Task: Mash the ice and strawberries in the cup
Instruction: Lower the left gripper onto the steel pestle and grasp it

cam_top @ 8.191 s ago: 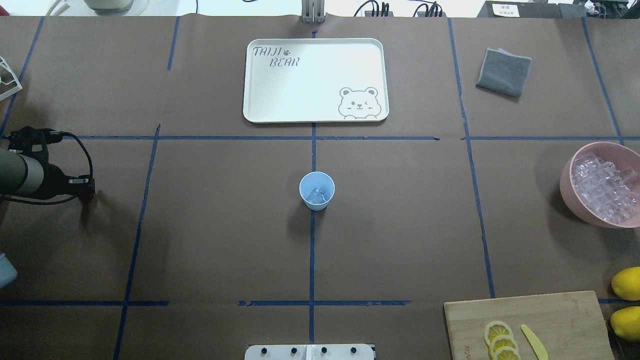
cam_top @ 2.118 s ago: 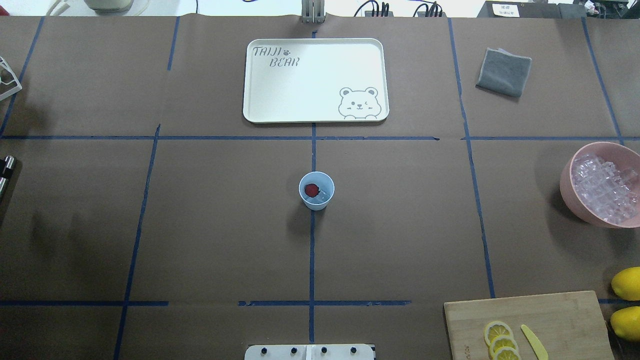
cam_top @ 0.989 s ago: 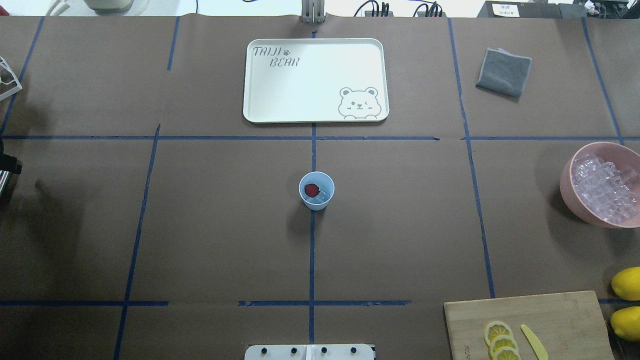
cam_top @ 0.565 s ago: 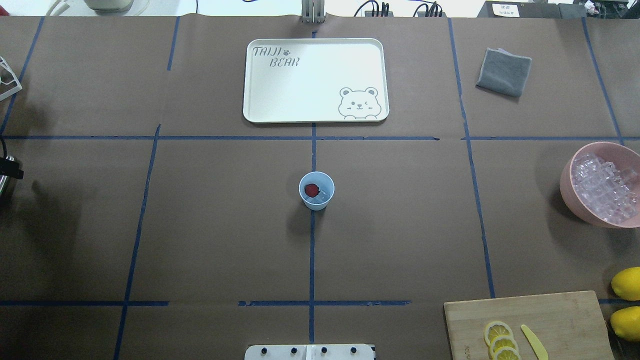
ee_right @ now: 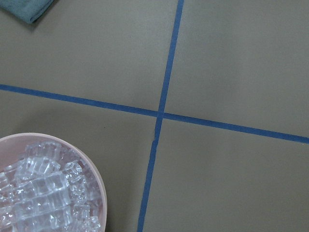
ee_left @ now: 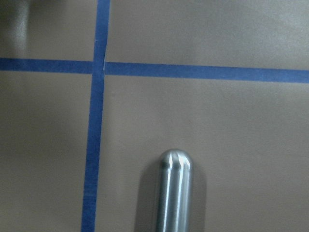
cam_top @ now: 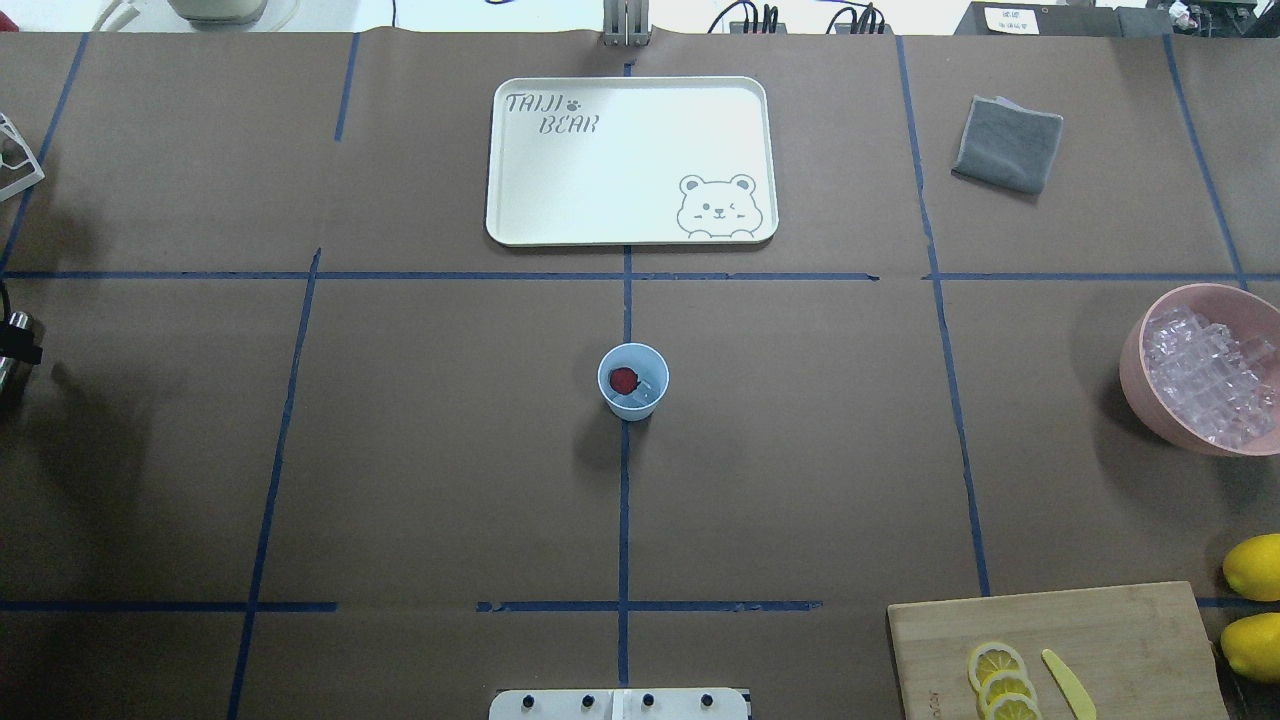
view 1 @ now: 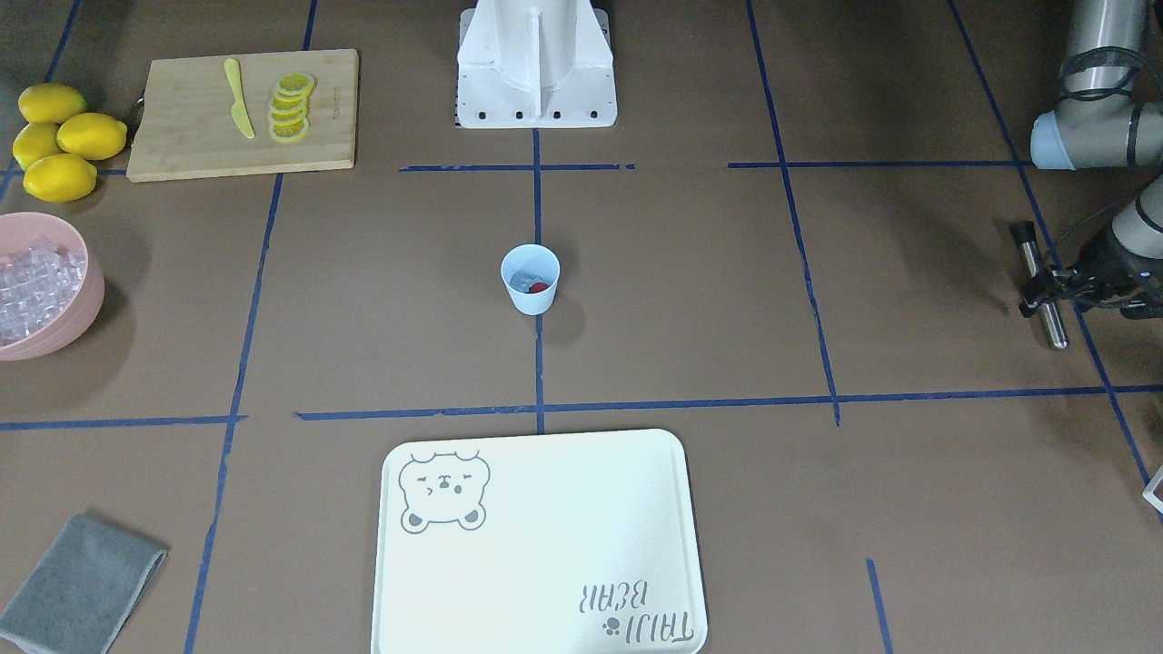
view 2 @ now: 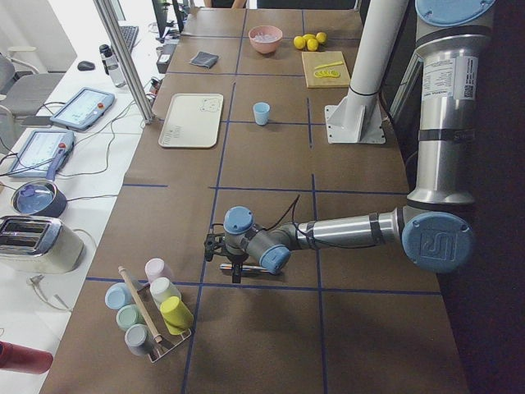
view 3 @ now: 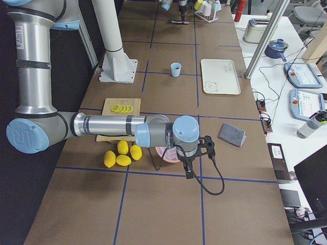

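The pale-blue cup (cam_top: pixel 633 398) stands upright at the table's centre, also in the front view (view 1: pixel 530 296). Inside it lie a red strawberry (cam_top: pixel 623 378) and clear ice cubes (cam_top: pixel 648 392). My left gripper (view 1: pixel 1036 292) is far off at the table's left end, shut on a steel rod (view 1: pixel 1045 300) that lies nearly level just above the table. The rod's rounded tip shows in the left wrist view (ee_left: pixel 174 183). My right gripper (view 3: pixel 189 172) hangs over the pink bowl's far side, and I cannot tell whether it is open or shut.
A pink bowl (cam_top: pixel 1130 360) of ice sits at the right edge. A white tray (cam_top: pixel 630 160) and a grey cloth (cam_top: pixel 1008 143) lie at the back. A cutting board (cam_top: pixel 1100 630) with lemon slices and lemons (cam_top: pixel 1255 565) is front right. A cup rack (view 2: pixel 152 316) stands at the left end.
The strawberry has appeared in the cup on top of the ice. The left arm has pulled back to the left edge and holds the steel rod, which has barely shifted over the last second.
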Controlling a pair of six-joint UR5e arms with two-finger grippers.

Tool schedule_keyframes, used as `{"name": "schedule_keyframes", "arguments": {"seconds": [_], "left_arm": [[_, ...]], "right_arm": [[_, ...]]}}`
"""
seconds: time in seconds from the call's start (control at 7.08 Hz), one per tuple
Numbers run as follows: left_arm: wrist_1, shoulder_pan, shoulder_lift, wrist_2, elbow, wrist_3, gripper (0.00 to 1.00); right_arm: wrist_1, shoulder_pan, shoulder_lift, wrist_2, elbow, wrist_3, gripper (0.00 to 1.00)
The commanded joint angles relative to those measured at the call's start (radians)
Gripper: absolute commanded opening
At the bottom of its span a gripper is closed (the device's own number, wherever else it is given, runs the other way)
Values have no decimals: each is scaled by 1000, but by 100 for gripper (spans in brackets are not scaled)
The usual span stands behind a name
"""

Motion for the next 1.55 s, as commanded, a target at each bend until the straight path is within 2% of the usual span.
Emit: {"name": "schedule_keyframes", "arguments": {"seconds": [0.0,0.14,0.56,0.71,0.85,0.99,1.41], "left_arm": [[-11,0,0,0,8,-1,93],[-12,0,0,0,8,-4,82],[-34,0,1,0,2,1,15],[-32,-1,3,0,-3,2,2],[-31,-5,4,0,-30,2,0],[-22,-11,6,-9,-101,2,0],[-21,-11,-12,14,-387,4,0]], "right_arm": [[-1,0,11,0,-1,0,99],[-1,0,11,0,-1,0,99],[-1,0,11,-2,-2,0,99],[-1,0,11,-2,-2,0,99],[-1,0,11,-2,-4,0,99],[-1,0,11,-2,-2,0,99],[-3,0,5,-2,-1,3,99]]}}
